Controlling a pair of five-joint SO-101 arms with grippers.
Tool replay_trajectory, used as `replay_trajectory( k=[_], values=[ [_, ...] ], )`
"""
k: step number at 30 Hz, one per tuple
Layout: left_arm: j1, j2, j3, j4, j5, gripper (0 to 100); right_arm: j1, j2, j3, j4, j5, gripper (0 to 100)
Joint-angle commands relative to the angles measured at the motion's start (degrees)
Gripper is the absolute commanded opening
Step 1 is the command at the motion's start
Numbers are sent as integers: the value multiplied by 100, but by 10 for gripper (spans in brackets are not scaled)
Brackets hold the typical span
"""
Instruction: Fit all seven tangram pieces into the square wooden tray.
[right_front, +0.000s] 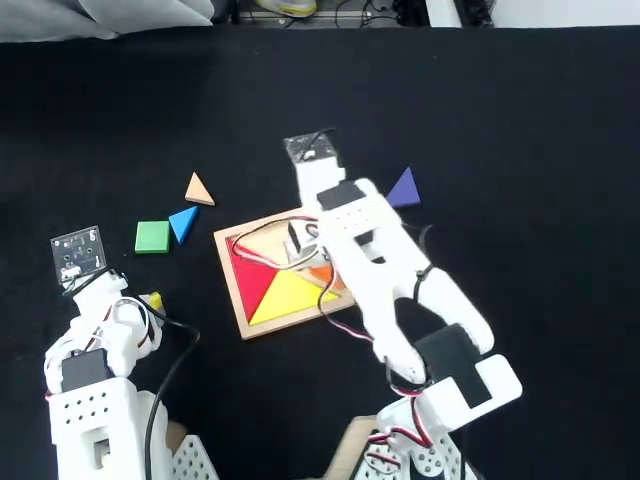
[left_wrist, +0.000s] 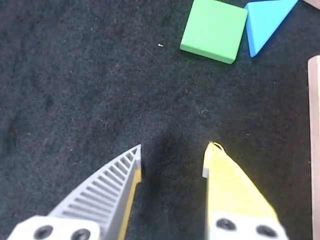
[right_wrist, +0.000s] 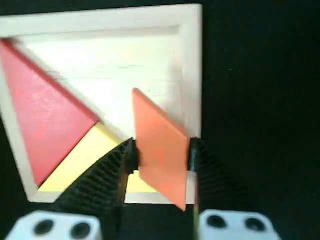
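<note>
At the centre of the black table (right_front: 500, 120) lies the square wooden tray (right_front: 232, 280), turned slightly askew. The red triangle (right_wrist: 42, 120) and yellow triangle (right_wrist: 85, 160) are seated in its left and near portions. The right gripper (right_wrist: 161, 152) is over the tray's right side, clamped across the short width of the orange parallelogram (right_wrist: 157, 125). The piece's long axis runs roughly along the right rim. One acute corner points over bare tray floor and the other past the near rim. Whether it touches the floor cannot be determined. The left gripper (left_wrist: 174, 150) hangs at near left, jaws moderately apart and empty. Left of the tray lie the green square (right_front: 152, 237), with the blue triangle (right_front: 183, 222) just beside it, and the tan triangle (right_front: 199, 189). The purple triangle (right_front: 404, 188) lies far right.
</note>
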Motion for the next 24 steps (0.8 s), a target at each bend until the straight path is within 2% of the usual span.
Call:
replay_trajectory(
  k=[1, 9, 13, 15, 18, 24],
  values=[
    [57, -44, -66, -88, 9, 210, -343, -40, -154, 44, 88, 173],
    [66, -44, -57, -88, 9, 210, -193, -119, -338, 53, 105, 168],
    [66, -44, -57, -88, 9, 210, -141, -171, -690, -273, 1029, 3],
    [66, -44, -48, -88, 0, 210, -167, -84, -725, -527, 1169, 44],
    [66, -44, -48, -88, -9, 210, -299, 171, -813, -642, 1196, 12],
    [75, -44, -48, -88, -9, 210, -255, 963, -1007, -598, 1178, 11]
  ],
)
